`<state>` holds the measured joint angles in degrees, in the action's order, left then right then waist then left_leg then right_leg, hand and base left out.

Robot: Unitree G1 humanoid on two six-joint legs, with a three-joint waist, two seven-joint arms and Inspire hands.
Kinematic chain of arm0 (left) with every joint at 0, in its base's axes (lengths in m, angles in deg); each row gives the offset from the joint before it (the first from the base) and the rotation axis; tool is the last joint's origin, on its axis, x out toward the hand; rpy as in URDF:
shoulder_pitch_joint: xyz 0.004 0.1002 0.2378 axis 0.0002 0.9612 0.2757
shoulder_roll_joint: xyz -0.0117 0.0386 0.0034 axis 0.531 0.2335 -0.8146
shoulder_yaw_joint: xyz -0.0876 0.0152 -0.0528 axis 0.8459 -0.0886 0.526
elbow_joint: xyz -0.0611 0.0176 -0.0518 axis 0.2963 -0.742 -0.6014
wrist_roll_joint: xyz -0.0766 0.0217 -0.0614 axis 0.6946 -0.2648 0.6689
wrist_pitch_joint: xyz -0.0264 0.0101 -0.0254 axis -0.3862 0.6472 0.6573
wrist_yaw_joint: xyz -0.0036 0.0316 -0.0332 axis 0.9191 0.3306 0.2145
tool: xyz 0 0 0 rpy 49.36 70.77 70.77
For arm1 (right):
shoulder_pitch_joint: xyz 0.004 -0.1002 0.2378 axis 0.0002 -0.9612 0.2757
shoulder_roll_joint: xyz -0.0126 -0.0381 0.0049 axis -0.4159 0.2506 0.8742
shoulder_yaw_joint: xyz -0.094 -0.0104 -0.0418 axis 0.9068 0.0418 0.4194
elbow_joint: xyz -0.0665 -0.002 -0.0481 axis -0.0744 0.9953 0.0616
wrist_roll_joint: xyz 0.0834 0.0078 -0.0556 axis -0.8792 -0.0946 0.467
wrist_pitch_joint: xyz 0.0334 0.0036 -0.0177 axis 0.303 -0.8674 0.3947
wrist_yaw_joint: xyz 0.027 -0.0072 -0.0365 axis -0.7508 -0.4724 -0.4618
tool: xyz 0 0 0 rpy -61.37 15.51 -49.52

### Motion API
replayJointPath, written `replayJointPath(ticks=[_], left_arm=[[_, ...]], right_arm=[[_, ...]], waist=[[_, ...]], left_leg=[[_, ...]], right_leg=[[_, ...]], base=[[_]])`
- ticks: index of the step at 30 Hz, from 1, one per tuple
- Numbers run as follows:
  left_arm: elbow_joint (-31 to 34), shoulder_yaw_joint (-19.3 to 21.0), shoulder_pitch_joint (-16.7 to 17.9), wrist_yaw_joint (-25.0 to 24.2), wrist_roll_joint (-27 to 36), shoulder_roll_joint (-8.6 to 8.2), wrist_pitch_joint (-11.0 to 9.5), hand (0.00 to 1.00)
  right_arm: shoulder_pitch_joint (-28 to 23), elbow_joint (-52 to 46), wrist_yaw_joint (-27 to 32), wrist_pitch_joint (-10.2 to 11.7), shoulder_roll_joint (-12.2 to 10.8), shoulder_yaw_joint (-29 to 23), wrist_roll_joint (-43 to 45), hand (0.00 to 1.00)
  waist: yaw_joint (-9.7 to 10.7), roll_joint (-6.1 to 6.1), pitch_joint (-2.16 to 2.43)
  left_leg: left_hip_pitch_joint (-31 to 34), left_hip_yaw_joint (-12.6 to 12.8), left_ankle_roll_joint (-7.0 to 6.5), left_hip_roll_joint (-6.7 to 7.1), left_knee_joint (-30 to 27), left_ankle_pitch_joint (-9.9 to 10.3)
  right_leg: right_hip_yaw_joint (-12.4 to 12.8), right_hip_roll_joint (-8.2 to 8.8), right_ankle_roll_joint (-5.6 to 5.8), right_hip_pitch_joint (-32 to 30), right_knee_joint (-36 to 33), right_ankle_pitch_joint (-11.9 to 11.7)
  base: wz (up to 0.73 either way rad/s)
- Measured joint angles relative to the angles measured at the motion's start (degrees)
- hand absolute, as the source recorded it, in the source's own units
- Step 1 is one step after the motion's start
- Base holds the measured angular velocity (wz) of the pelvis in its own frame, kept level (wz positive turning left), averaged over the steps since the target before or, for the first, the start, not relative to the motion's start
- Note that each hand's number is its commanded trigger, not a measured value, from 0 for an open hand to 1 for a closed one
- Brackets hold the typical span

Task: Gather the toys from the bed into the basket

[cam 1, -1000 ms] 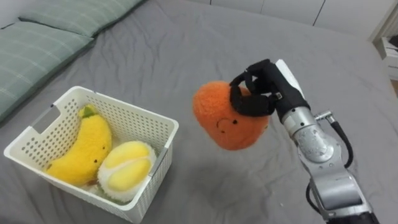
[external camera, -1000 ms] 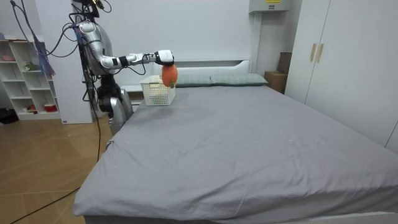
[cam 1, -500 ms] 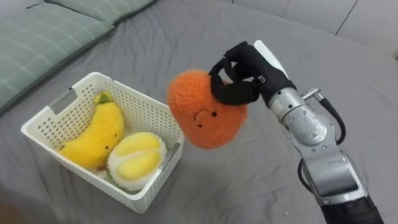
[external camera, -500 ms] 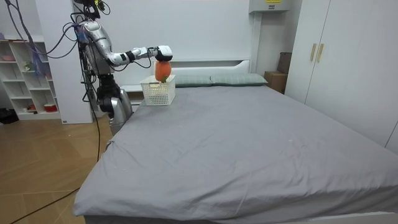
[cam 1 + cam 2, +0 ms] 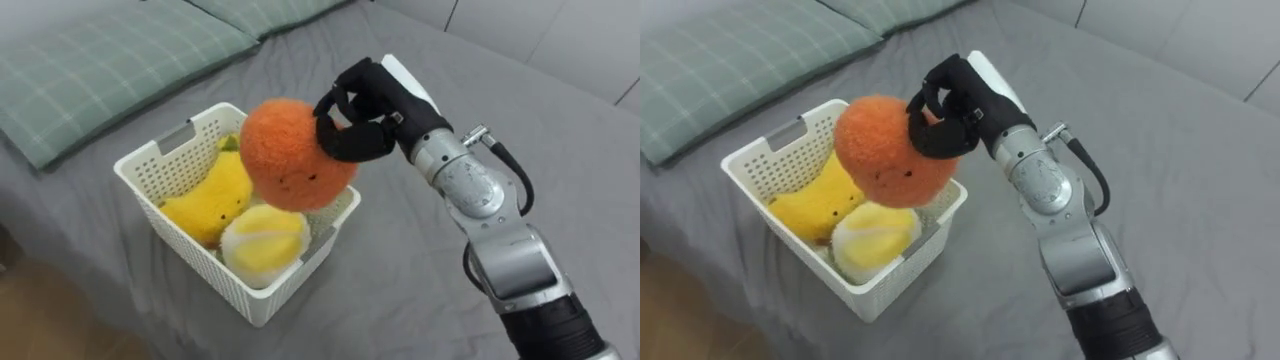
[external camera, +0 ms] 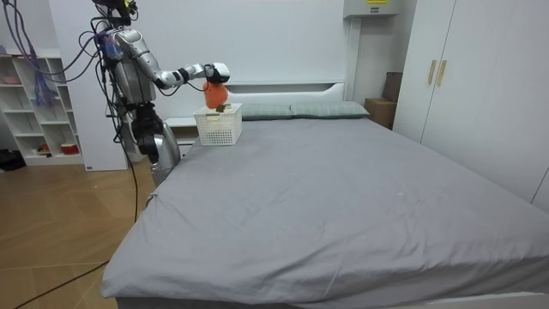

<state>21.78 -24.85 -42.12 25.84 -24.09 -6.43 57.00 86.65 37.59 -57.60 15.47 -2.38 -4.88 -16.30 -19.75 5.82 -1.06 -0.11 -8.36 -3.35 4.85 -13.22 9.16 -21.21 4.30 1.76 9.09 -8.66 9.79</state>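
My right hand (image 5: 368,108) (image 5: 952,100) is shut on an orange plush toy (image 5: 293,155) (image 5: 886,151) and holds it in the air just over the white slotted basket (image 5: 170,160) (image 5: 770,151). Inside the basket lie a yellow banana plush (image 5: 213,196) (image 5: 824,204) and a round pale-yellow plush (image 5: 264,243) (image 5: 873,238). In the room view the robot stands at the head corner of the bed, right hand (image 6: 219,73) stretched out with the orange toy (image 6: 214,93) above the basket (image 6: 218,126).
The basket rests on the grey bed sheet (image 5: 400,260) near the bed's edge. Green checked pillows (image 5: 110,60) lie at the head. A white shelf (image 6: 39,112) stands behind the robot; wardrobes (image 6: 463,86) line the room view's right.
My right arm has swung left with the orange toy, from beside the basket to above it. The eye views have shifted along with it, and the robot's body has turned toward the basket.
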Motion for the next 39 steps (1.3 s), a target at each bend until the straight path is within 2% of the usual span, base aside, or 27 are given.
replayJointPath(ticks=[2, 3, 5, 8, 13, 19, 26, 34, 39], left_arm=[[1.1, 0.0, 0.1, 0.0, 0.0, -0.02, 0.8, 0.00], [1.2, 0.0, 0.1, 0.0, 0.0, -0.02, 0.8, 0.00], [1.3, 0.1, 0.1, 0.0, 0.0, -0.03, 1.6, 0.00], [1.2, 0.3, 0.1, 0.0, 0.0, 0.07, 2.1, 0.00], [1.1, 0.4, 0.1, 0.3, 0.1, 0.28, 3.1, 0.00], [2.1, 0.4, 0.3, 0.3, 0.0, 0.07, 3.4, 0.00], [4.6, 0.3, 1.0, 0.3, 0.1, 0.04, 4.5, 0.00], [7.1, 0.2, 1.1, 0.3, 0.1, 0.12, 4.3, 0.00], [6.8, 0.4, 0.8, 0.3, 0.0, 0.29, 3.5, 0.00]], right_arm=[[0.3, 1.4, 0.0, -0.3, -0.1, 0.0, 0.9, 1.00], [0.4, 1.6, 0.0, -0.7, -0.1, 0.0, 1.0, 0.70], [0.9, 2.3, 0.0, -1.3, -0.1, 0.0, 1.0, 0.00], [3.3, 4.5, 0.2, -2.5, -0.1, 0.5, 1.0, 0.00], [7.0, 8.6, 0.8, -2.8, -0.4, 2.4, 1.1, 0.00], [7.0, 10.7, 1.0, -3.9, -0.4, 2.6, 2.2, 0.00], [7.0, 12.8, 1.0, -3.8, -0.4, 2.6, 2.3, 0.00], [7.0, 14.1, 1.1, -3.6, 0.0, 2.6, 1.8, 0.00], [6.9, 14.7, 1.6, -2.2, 0.4, 0.2, 1.6, 0.00]], waist=[[-1.0, 0.13, 0.09], [-1.2, 0.14, 0.10], [-1.8, 0.21, 0.15], [-2.6, 0.30, 0.21], [-2.7, 0.79, 0.43], [-2.8, 2.08, 0.07], [-2.9, 1.91, -0.04], [-2.3, 1.04, -0.37], [-0.7, 0.74, -0.11]], left_leg=[[0.6, -0.6, 0.02, 0.28, -0.4, -0.1], [0.6, -0.9, 0.01, 0.43, -0.4, -0.1], [0.6, -1.6, -0.19, 0.86, -0.3, -0.5], [0.8, -2.1, -0.35, 1.13, -0.3, -0.6], [0.5, -3.2, -0.46, 1.58, -0.3, -0.8], [0.7, -4.4, -0.34, 1.98, -0.4, -1.0], [0.8, -4.9, -0.08, 2.09, -0.5, -1.3], [0.8, -4.4, -0.36, 2.02, -0.3, -1.5], [0.6, -3.2, -0.39, 1.63, 0.0, -1.5]], right_leg=[[-0.1, 0.01, 0.11, -0.2, 0.1, 0.4], [-0.3, 0.06, 0.09, -0.1, 0.1, 0.5], [-1.0, 0.31, 0.16, -0.1, 0.1, 0.7], [-1.5, 0.47, 0.17, 0.1, 0.2, 0.7], [-2.5, 0.58, 0.39, 0.9, 0.8, 0.5], [-2.7, 0.66, 0.54, 1.2, 0.5, 0.4], [-2.6, 0.73, 0.57, 0.9, 0.0, 0.4], [-2.0, 0.72, 0.52, 0.7, 0.1, 0.5], [0.3, 0.53, 0.46, 0.0, -0.3, 0.5]], base=[[0.15], [0.22], [0.18], [0.08], [0.14], [0.10], [0.05], [-0.03], [-0.13]])
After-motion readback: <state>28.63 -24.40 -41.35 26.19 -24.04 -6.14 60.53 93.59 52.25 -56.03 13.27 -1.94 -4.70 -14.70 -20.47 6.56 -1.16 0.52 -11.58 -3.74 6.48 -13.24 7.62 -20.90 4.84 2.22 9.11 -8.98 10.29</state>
